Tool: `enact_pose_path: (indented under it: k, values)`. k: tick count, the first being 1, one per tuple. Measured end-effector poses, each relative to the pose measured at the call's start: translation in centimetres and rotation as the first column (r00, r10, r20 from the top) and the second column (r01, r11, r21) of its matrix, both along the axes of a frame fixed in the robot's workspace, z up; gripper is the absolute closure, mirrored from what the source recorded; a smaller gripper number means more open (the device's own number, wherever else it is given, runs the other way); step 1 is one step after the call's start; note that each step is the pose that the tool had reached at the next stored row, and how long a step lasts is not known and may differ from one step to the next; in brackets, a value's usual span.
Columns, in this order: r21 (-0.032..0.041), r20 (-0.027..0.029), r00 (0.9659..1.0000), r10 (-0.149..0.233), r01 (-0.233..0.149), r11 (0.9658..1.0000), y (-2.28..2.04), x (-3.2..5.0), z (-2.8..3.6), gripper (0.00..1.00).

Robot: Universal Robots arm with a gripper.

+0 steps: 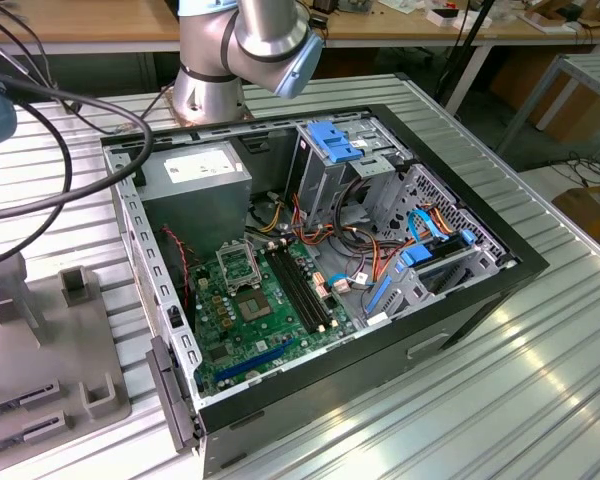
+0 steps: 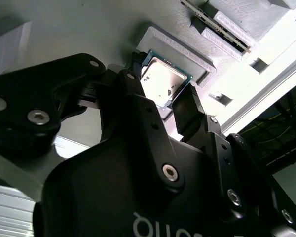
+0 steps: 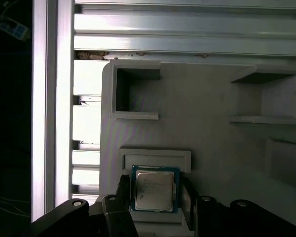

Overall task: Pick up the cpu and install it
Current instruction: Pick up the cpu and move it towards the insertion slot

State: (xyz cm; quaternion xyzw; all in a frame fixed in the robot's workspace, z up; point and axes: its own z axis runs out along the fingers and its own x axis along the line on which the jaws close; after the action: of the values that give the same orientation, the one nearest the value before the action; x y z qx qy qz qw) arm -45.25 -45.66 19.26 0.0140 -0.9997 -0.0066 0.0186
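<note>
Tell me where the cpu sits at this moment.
In both wrist views the cpu lies in a shallow raised seat on the grey fixture plate, directly in front of the gripper.

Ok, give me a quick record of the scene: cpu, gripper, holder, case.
cpu: lies flat in a recess of the holder, metal top up
gripper: down at the cpu; whether it grips, unclear
holder: grey, several recesses, on the slatted table
case: open, green motherboard inside
</note>
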Motion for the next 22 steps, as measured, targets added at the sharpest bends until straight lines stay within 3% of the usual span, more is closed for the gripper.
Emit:
enact_pose_path:
  k: [22]
  values:
    - [-0.0013, -0.0001, 1.0, 0.0, 0.0, 1.0, 0.05, 0.02, 0.09, 0.47]
